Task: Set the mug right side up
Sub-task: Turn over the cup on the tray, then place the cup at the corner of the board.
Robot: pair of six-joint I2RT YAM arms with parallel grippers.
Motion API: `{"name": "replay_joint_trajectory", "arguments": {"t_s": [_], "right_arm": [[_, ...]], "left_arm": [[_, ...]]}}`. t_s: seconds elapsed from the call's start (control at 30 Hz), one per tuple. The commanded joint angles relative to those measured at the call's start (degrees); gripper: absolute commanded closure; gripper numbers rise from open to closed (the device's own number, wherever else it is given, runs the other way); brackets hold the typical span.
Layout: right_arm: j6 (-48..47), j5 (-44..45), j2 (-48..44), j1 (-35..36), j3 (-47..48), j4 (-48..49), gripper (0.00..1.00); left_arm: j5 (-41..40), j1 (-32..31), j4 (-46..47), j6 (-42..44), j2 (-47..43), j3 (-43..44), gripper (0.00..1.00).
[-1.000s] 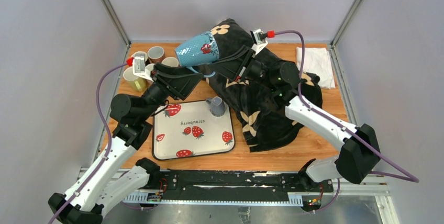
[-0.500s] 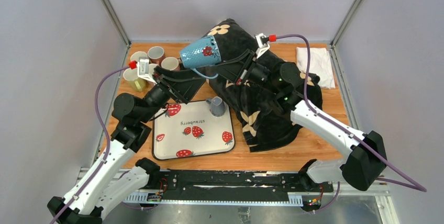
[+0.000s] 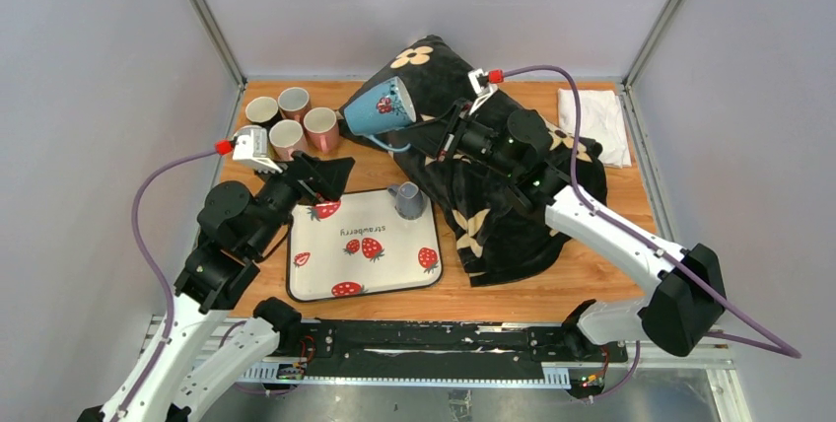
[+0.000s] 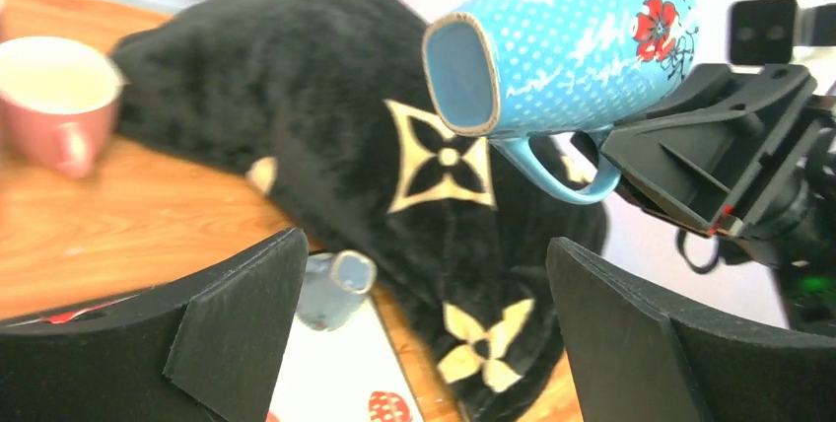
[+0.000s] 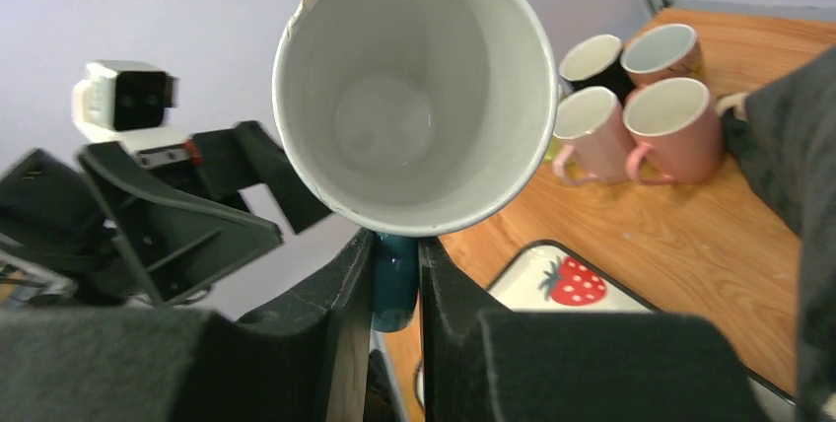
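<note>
Glazed ceramic in blue with white dots and a red flower: mug [image 3: 380,108], aloft on its side, clamped by its handle between the closed fingers of right tool [image 5: 394,279]. Mouth turned back toward that tool's wrist, narrow base pointing away from it, toward left tool [image 3: 330,168]. Not touching the worktop [image 3: 631,195]; hanging over the edge of black flowered cloth [image 3: 493,185].

Left tool spread wide and grasping nothing, high above strawberry tray's corner, mug well ahead of and above its fingers.

Probably rigid, fairly heavy for a one-point grip, slick under the glaze, and liable to chip or shatter if dropped. Handle a narrow hold, so prone to swinging; safer second hold across the body wall or the rim, not the smooth tapering base.

Against a second ago: left tool then up against the mug's body, now let go, opened fully and drawn back toward the tray. Mug now carried by right tool alone, turned somewhat. Cluster of pink and brown mugs [image 3: 291,121] just beyond left tool, then partly hidden by it, now in plain sight.
</note>
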Motion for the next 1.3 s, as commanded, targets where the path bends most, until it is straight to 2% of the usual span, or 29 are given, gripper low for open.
{"name": "replay_joint_trajectory", "arguments": {"t_s": [0.0,0.13,0.43,0.93,1.27], "right_arm": [[-7.8,2.5,2.3,0.7,5.3,-2.7,1.0],[-12.1,2.9,6.4,0.8,9.5,-8.3,1.0],[-18.5,3.0,17.5,0.9,18.1,-16.3,1.0],[-22.2,4.3,34.4,0.9,31.0,-20.4,1.0],[-26.0,6.7,42.1,1.6,37.5,-23.3,1.0]], "left_arm": [[-15.2,-0.3,-13.5,4.2,-0.7,4.5,0.0],[-20.8,-0.3,-19.4,6.1,-0.4,6.1,0.0],[-25.0,-0.3,-22.6,8.8,-1.9,5.7,0.0],[-26.8,-0.3,-24.9,10.5,-2.8,4.0,0.0],[-28.1,-0.3,-25.3,11.9,-3.0,2.8,0.0]]}}
